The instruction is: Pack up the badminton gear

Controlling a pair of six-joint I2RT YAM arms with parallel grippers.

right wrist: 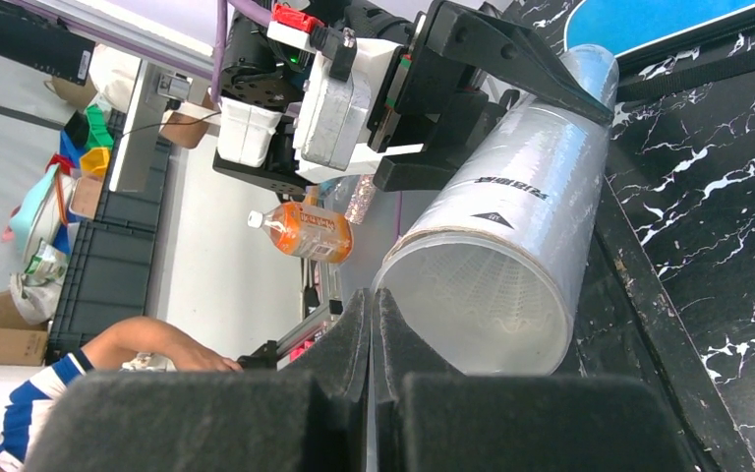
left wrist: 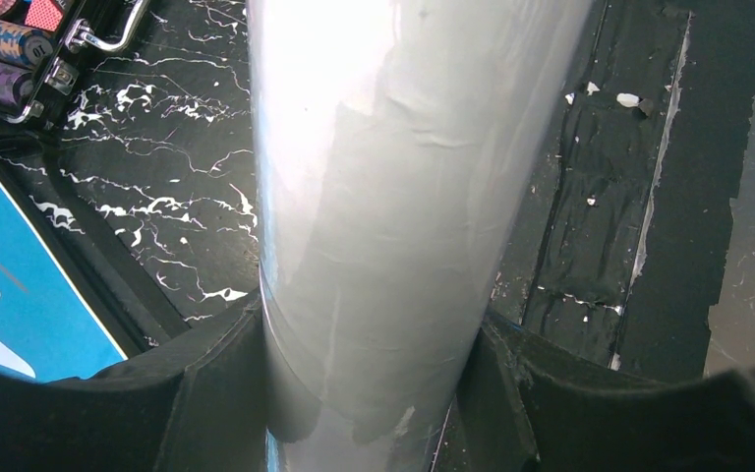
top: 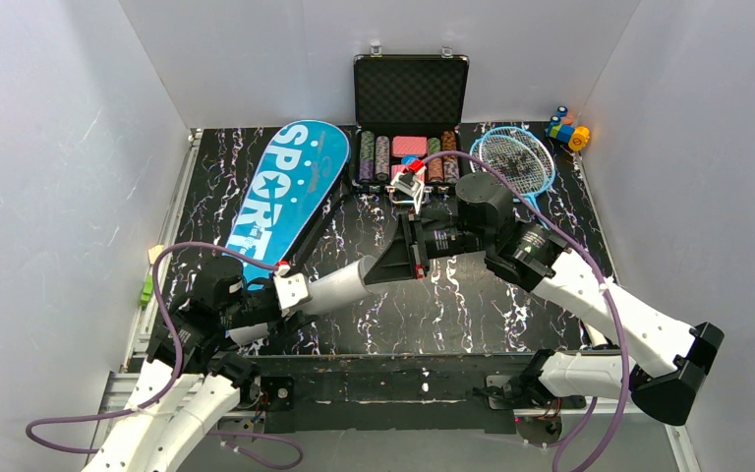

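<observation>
Mid-table, left gripper [top: 290, 292] is clamped round the white tube [top: 344, 283], open mouth facing the right gripper [top: 408, 251]. The right gripper's fingers are pressed together right at the rim, with nothing visible between them. Looks like the shuttlecock-into-tube step, can't tell if one's inside; rackets [top: 516, 162] back right and bag [top: 280, 192] back left lie unpacked, so next the right arm should clear the tube and fetch the rackets.

The white tube [left wrist: 383, 197] runs off the left wrist view top and bottom, the blue bag [left wrist: 5, 305] is cut by its left edge, and the handles of the rackets [top: 514, 160] vanish behind the right arm [top: 590, 290], the tube's small print unreadable
</observation>
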